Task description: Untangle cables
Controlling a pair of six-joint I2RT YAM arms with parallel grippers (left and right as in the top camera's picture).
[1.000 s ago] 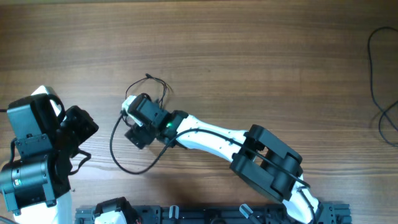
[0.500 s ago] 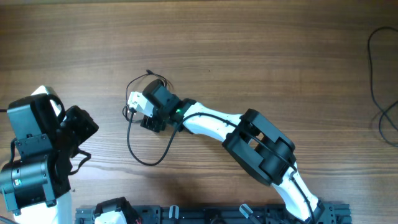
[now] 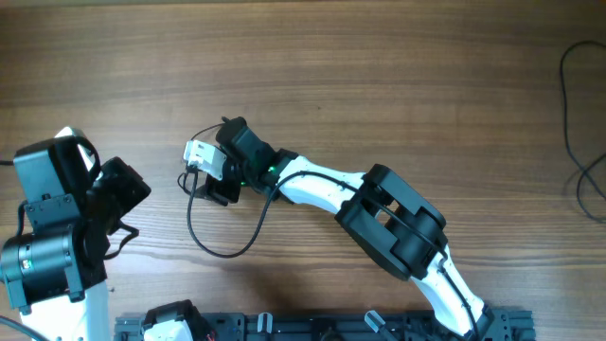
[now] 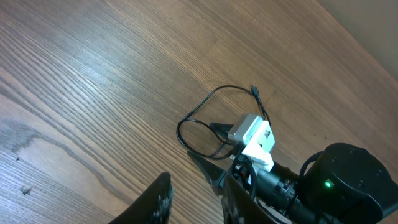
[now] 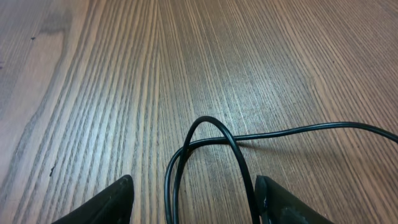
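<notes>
Cable loop (image 5: 208, 117) lies between spread jaws of right gripper (image 5: 193, 194), lined up for pinch i guess; left gripper (image 4: 194, 190) near-left, part-open, empty.

Right gripper (image 3: 196, 169) over looped cable (image 3: 220, 254)

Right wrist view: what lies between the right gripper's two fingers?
A loop of the cable lies on the table inside the open right gripper; the right wrist view shows it.
</notes>
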